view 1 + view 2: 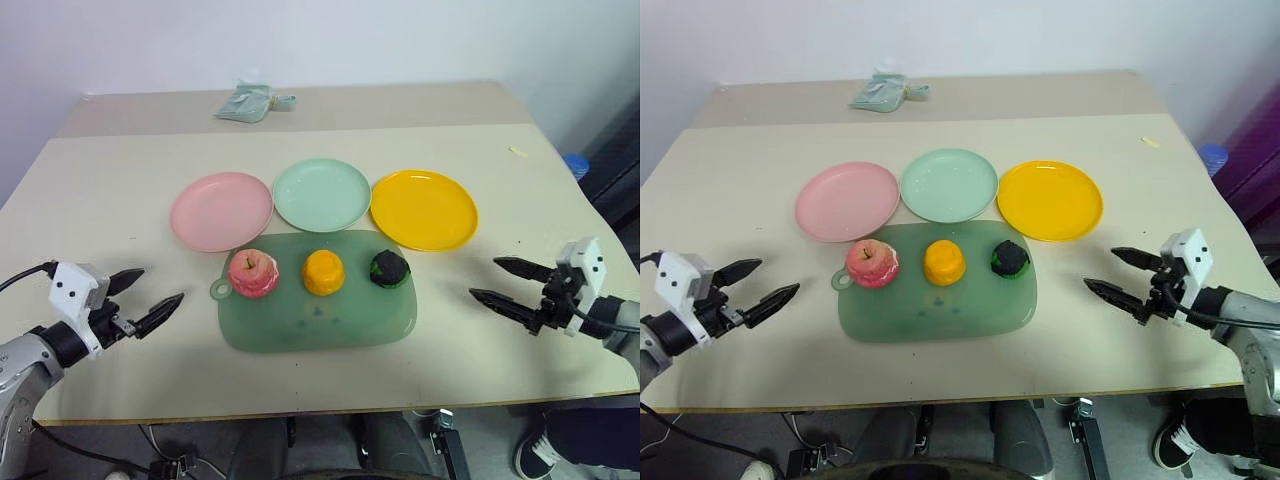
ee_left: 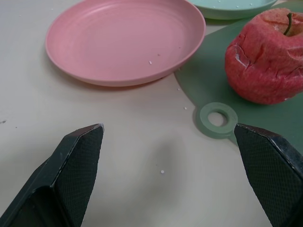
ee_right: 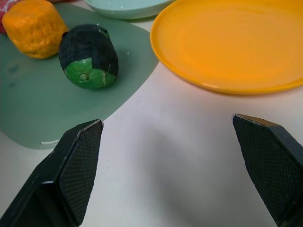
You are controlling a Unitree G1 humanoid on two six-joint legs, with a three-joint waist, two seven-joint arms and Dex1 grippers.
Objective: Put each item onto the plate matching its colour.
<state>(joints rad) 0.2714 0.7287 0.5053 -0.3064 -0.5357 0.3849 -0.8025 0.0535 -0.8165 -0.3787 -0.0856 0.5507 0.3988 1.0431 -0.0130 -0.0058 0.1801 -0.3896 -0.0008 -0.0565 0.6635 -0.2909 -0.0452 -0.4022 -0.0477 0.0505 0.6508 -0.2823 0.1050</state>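
While both arms wait low over the desk [image 1: 120, 180], nothing is being held.
Left pincer [image 1: 146, 296]: wide open and empty, at 8 o'clock from the mat, pointing toward the apple.
Right pincer [image 1: 498, 281]: wide open and empty, at 4 o'clock from the mat, pointing toward the dark ball.
Mat [image 1: 300, 325]: big see-through green sheet in the middle of the desk, between the two pincers, with a small ring tab at its 9 o'clock side.
Apple [image 1: 254, 273]: pink-red with a stem, standing on the mat at 10 o'clock, just beside the ring tab.
Orange fruit [image 1: 324, 272]: sits on the mat at 12 o'clock, between the apple and the ball.
Dark ball [image 1: 389, 268]: green and black, lumpy, on the mat at 2 o'clock.
Pink plate [image 1: 220, 210]: empty, at 11 o'clock from the mat, close to the apple.
Green plate [image 1: 321, 194]: empty, at 12 o'clock, between the other two plates.
Yellow plate [image 1: 424, 208]: empty, at 1 o'clock, near the dark ball.
Crumpled cloth [image 1: 250, 101]: pale green, far back on the desk at 12 o'clock.
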